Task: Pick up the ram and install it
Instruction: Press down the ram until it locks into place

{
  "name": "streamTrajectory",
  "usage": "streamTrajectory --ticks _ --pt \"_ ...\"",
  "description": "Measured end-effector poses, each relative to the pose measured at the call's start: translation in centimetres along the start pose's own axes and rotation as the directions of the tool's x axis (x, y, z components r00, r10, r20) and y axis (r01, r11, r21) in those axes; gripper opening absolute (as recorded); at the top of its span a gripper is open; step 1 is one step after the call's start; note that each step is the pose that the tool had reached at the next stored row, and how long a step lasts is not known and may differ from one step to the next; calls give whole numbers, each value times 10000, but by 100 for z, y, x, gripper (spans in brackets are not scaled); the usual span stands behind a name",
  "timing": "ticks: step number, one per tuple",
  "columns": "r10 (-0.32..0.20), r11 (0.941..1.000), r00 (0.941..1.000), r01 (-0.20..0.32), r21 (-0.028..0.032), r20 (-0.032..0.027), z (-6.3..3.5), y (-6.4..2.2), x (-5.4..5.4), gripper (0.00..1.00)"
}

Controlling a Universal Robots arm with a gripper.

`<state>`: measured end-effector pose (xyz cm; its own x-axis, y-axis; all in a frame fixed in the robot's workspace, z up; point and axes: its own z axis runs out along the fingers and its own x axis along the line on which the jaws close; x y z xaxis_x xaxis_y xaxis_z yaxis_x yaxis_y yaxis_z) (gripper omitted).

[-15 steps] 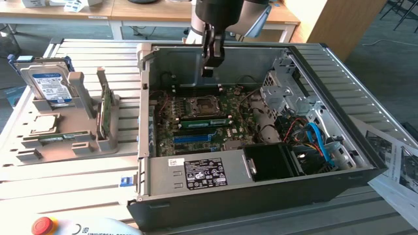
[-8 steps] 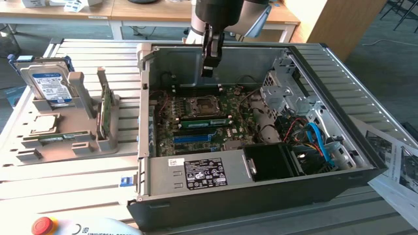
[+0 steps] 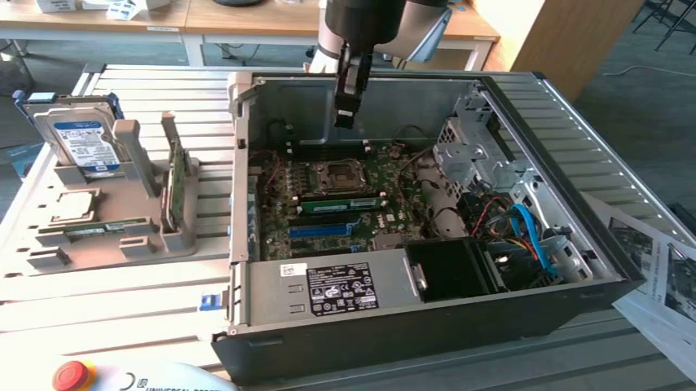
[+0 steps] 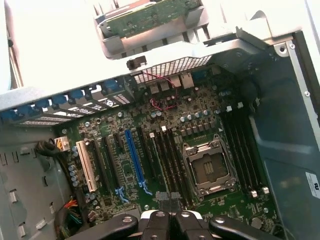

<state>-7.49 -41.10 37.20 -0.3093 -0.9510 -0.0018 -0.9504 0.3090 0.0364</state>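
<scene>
Computer case (image 3: pixel 566 244) lies open in front of you so the motherboard (image 4: pixel 165 145) faces up, and your gripper (image 3: pixel 345 114) hangs over its far side with fingers pressed together on nothing, the ram (image 3: pixel 341 203) seated in its slot just below, nearer you.

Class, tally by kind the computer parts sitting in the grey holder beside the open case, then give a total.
Silver hard drive with blue label: 1
Broad green expansion card standing on edge: 1
Square silver processor chip: 1
Long thin green ram stick lying flat: 1
Total: 4
</scene>
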Motion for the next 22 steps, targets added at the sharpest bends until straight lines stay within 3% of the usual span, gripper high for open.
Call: streamTrajectory --ticks 5,12,17,22 --pt "693 9976 9976 -693 0 25 2 0 0 11" --pt "1608 9870 9870 -1608 -2 59 4 0 0 11" --pt "2254 9743 9742 -2254 -5 82 5 0 0 11" --pt "2918 9565 9564 -2918 -11 107 5 -1 0 11"
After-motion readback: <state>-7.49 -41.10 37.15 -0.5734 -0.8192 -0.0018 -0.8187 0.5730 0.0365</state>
